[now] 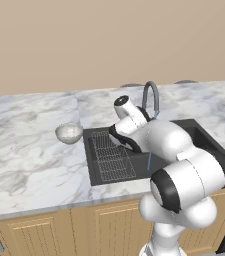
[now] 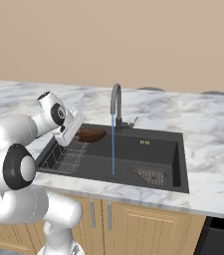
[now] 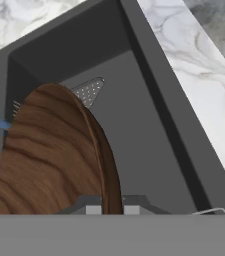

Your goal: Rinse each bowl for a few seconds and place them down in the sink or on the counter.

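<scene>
Fingers [image 3: 108, 210] clamp the brown wood-grain bowl's [image 3: 49, 155] rim over the black sink [image 2: 158, 149]; the speckled bowl [image 1: 69, 133] sits on the marble surface [image 1: 29, 150].

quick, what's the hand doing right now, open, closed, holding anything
Hand: closed on the rim of the brown wooden bowl, held over the sink.

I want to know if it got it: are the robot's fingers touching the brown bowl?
Touching. In the hand view the fingers close on the rim of the brown bowl, one each side, with no gap.
</scene>
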